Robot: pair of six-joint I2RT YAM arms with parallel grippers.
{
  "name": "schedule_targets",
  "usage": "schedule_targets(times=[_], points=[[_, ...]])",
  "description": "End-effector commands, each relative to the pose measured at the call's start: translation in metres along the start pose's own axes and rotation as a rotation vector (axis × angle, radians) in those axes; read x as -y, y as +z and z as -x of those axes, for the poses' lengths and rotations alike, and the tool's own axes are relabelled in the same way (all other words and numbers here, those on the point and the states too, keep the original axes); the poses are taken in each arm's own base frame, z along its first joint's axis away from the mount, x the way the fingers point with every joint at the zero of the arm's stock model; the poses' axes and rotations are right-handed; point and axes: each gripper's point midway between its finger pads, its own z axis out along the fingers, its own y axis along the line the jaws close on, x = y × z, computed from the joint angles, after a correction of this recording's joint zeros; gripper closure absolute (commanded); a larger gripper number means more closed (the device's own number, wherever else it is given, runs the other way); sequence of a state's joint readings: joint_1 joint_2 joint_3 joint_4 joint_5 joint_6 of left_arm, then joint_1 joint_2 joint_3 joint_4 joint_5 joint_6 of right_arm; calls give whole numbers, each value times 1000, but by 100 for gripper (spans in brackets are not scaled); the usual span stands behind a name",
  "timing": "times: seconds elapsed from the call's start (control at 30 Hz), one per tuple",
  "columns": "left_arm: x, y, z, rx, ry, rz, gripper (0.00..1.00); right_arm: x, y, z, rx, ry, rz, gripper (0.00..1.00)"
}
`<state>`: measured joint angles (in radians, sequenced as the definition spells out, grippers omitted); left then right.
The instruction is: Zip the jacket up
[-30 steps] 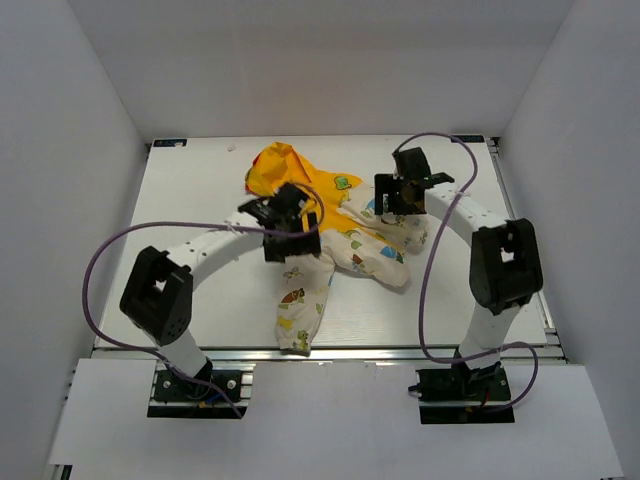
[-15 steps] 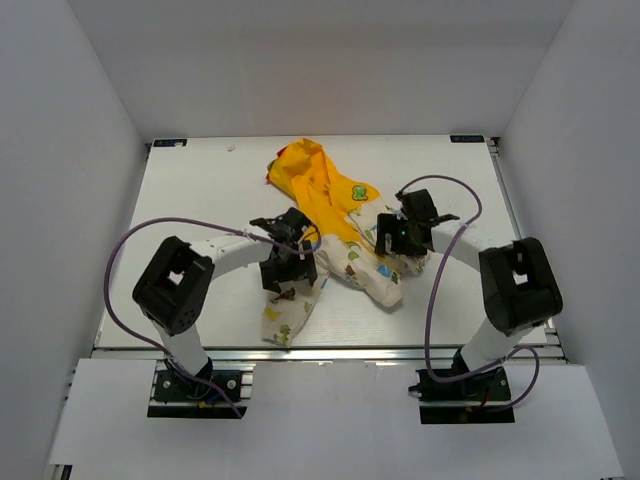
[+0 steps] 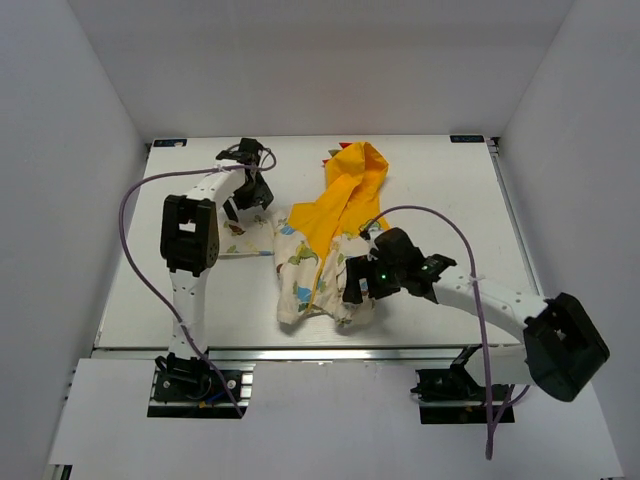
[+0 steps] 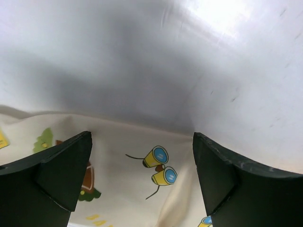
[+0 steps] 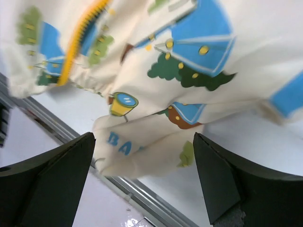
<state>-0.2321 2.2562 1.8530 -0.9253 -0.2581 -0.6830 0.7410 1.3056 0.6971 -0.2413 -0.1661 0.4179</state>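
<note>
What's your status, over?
Left tool open over the jacket edge. Right tool open over its hem. Front unzipped, bunched. Nothing blocking.

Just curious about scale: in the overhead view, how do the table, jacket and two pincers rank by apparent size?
1. The table.
2. The jacket.
3. The left pincer and right pincer, which look alike, so I leave them unranked.

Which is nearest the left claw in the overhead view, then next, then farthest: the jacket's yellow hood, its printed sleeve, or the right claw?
1. The printed sleeve: right at the left claw, on the far left.
2. The yellow hood: off to its right, toward the back.
3. The right claw: farthest, at the near right.
</note>
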Motion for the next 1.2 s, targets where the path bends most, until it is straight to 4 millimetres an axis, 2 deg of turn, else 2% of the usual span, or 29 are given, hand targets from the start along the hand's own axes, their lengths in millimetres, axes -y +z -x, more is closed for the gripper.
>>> schedule_targets(times=[0.0, 0.03, 0.07, 0.1, 0.17, 0.2, 0.23, 0.27, 0.3, 0.33, 0.37, 0.4, 0.43, 0.47, 0.5, 0.53, 0.57, 0.6, 0.63, 0.67, 0.73, 0.77, 0.83, 0.87, 1.0, 1.03, 1.17], points=[[-3, -51, 44, 127, 1, -5, 3, -22, -40, 56, 185, -72, 26, 11], [1, -63, 50, 150, 13, -39, 3, -18, -48, 64, 215, -74, -6, 11], [2, -89, 60, 198, 7, -89, 2, -12, -62, 77, 269, -70, -62, 11], [6, -100, 66, 234, 15, -127, 2, -6, -68, 83, 291, -50, -84, 11], [1, -111, 59, 234, 20, -153, 2, 12, -77, 93, 339, -2, -150, 11], [-2, -131, 62, 267, 9, -187, 2, 30, -81, 97, 351, 61, -186, 11], [-8, -141, 53, 263, 11, -207, 2, 49, -81, 95, 337, 140, -212, 11], [-10, -131, 41, 228, 23, -200, 2, 50, -78, 89, 310, 145, -210, 11], [-12, -148, 41, 256, 20, -235, 2, 65, -79, 90, 308, 210, -219, 11], [-14, -151, 33, 251, 26, -250, 2, 72, -78, 86, 298, 233, -226, 11], [-17, -141, 9, 194, 51, -258, 2, 78, -75, 82, 276, 244, -224, 13], [-15, -143, 3, 197, 54, -289, 2, 84, -74, 77, 257, 224, -238, 14], [-17, -156, -4, 207, 53, -328, 2, 86, -72, 73, 238, 212, -243, 15], [-17, -148, -29, 144, 77, -354, 2, 90, -70, 66, 215, 209, -259, 15], [-15, -151, -35, 144, 83, -390, 2, 95, -69, 59, 196, 216, -281, 15], [-14, -162, -41, 154, 87, -430, 2, 100, -65, 41, 151, 224, -302, 15], [-10, -165, -54, 143, 109, -456, 2, 105, -64, 34, 140, 233, -321, 15], [-4, -164, -71, 103, 128, -507, 2, 105, -61, 26, 124, 242, -321, 15], [2, -170, -80, 96, 149, -544, 2, 109, -55, 14, 105, 250, -319, 16], [13, -181, -96, 90, 194, -592, 2, 107, -53, 10, 105, 257, -307, 18], [31, -192, -120, 71, 275, -659, 2, 108, -45, 4, 101, 257, -287, 18], [45, -201, -142, 57, 350, -689, 2, 106, -40, 1, 85, 260, -270, 18], [57, -208, -162, 52, 440, -712, 2, 103, -34, 0, 76, 253, -250, 19], [63, -210, -179, 35, 492, -721, 2, 100, -28, 3, 77, 252, -230, 19], [66, -213, -203, 33, 574, -728, 2, 86, -12, 14, 90, 248, -143, 20], [62, -208, -211, 21, 582, -720, 2, 85, -9, 17, 98, 246, -135, 20], [52, -203, -218, 4, 564, -708, 2, 96, 6, 27, 94, 269, -182, 39]])
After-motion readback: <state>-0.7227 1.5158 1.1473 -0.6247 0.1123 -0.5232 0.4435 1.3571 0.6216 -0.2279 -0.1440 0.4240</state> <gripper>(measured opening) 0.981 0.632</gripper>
